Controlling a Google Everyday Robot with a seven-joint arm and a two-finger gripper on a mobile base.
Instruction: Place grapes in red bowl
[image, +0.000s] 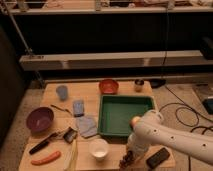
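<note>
The grapes (124, 161), a small dark bunch, hang from my gripper over the wooden table near its front edge, right of the white bowl (99, 148). My gripper (129, 154) is at the end of the white arm, right over the grapes and holding them; it hides part of the bunch. The red bowl (108, 86) stands empty at the back of the table, behind the green tray (116, 131).
A purple bowl (40, 119) is at the left. A blue cup (62, 92), blue sponge (78, 107) and grey cloth (89, 125) lie mid-table. A carrot (45, 160), a black brush (42, 144), a black block (158, 157), a small jar (139, 85) and a yellow-orange fruit (134, 120) are also here.
</note>
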